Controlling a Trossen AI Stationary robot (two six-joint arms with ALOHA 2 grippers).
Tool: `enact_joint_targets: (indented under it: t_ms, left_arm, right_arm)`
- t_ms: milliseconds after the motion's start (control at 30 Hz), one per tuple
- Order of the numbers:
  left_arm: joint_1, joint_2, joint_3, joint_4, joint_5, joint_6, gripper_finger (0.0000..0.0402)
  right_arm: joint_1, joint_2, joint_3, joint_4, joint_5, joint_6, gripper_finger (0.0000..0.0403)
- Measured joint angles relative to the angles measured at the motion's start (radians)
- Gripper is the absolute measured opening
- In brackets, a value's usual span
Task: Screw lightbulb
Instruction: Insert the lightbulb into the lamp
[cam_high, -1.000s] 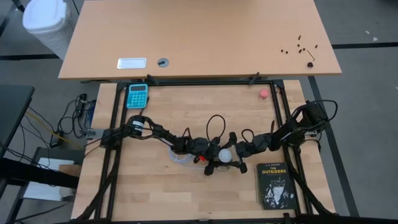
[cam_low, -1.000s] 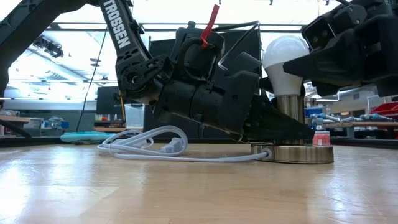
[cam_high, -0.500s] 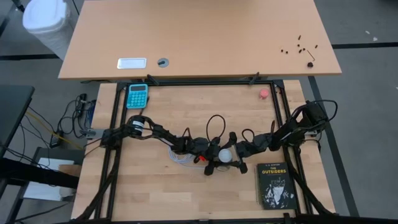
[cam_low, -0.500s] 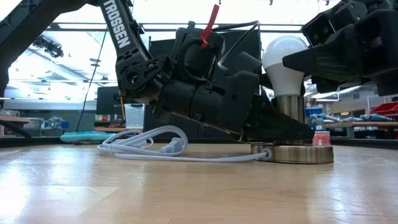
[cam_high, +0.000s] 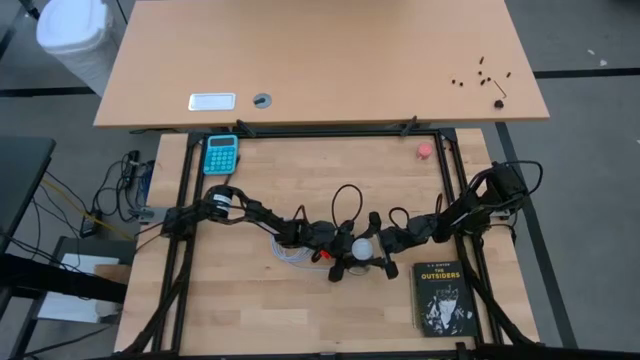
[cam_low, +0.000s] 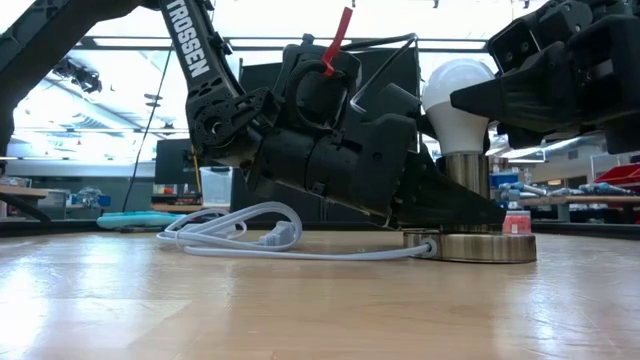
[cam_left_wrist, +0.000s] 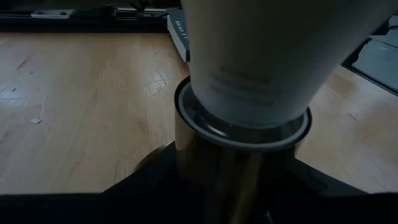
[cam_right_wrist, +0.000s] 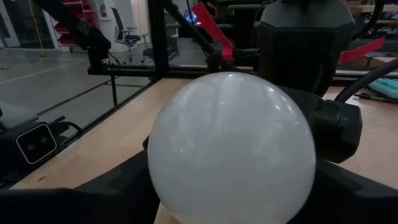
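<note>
Two claws share the job: the left claw (cam_low: 440, 205) clamps the socket (cam_low: 470, 243) steady on the surface (cam_high: 300, 300) while the right claw (cam_low: 480, 100), part open, brackets the upright lightbulb (cam_low: 458, 95) to turn it.

My left arm reaches low across the table, its gripper (cam_low: 440, 205) down near the tabletop with its fingers clamped round something in front of my wrist. My right arm comes in from the opposite side, its gripper (cam_high: 372, 246) held higher, its fingers (cam_low: 500, 95) spread either side of a round form.
</note>
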Motion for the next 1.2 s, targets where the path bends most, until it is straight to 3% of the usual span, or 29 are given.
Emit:
enact_joint_targets:
  t_ms: [500,800,1200]
  left_arm:
    - [0.0,0.0,0.0,0.0,0.0,0.002,0.0193]
    - [0.0,0.0,0.0,0.0,0.0,0.002,0.0193]
    - [0.0,0.0,0.0,0.0,0.0,0.002,0.0193]
  right_arm:
    - [0.0,0.0,0.0,0.0,0.0,0.0,0.0291]
    - [0.0,-0.001,0.0,0.001,0.0,-0.008,0.0243]
    - [0.01,-0.002,0.001,-0.035,-0.003,-0.022,0.0234]
